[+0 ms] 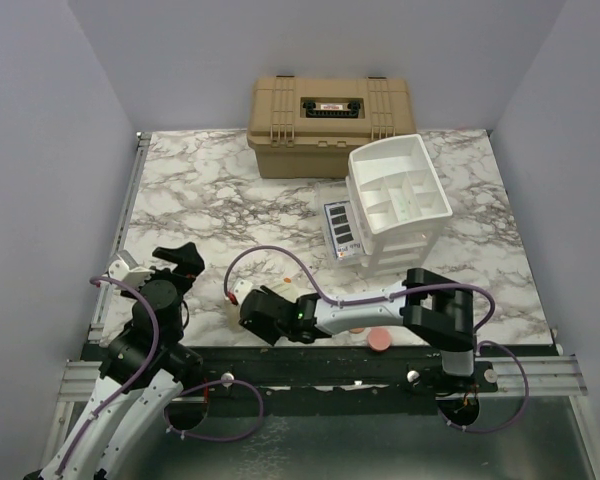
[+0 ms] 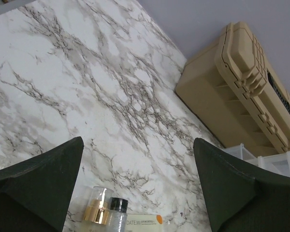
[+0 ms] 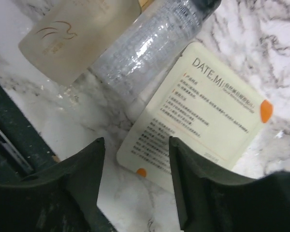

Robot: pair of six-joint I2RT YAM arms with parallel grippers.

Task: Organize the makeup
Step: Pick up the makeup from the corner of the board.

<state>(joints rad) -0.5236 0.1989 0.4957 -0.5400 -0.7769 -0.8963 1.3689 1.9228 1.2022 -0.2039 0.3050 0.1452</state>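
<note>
Two tiny bottles lie side by side on the marble near the front edge: a frosted one with a gold collar (image 3: 72, 34) and a clear one with a black cap (image 3: 150, 43). A pale yellow printed sachet (image 3: 203, 116) lies against them. My right gripper (image 3: 135, 169) is open and low over the sachet's near corner, touching nothing; in the top view it (image 1: 238, 298) reaches left. My left gripper (image 2: 137, 159) is open and empty, above and behind the bottles (image 2: 106, 212); it also shows in the top view (image 1: 180, 262). A dark palette (image 1: 342, 225) lies by the organizer. A pink disc (image 1: 380, 340) sits at the front edge.
The white tiered organizer (image 1: 395, 195) stands at the right middle, with the tan hard case (image 1: 330, 125) behind it at the back edge. The case (image 2: 241, 87) also shows in the left wrist view. The black front rail (image 3: 9, 140) runs close beside the right gripper.
</note>
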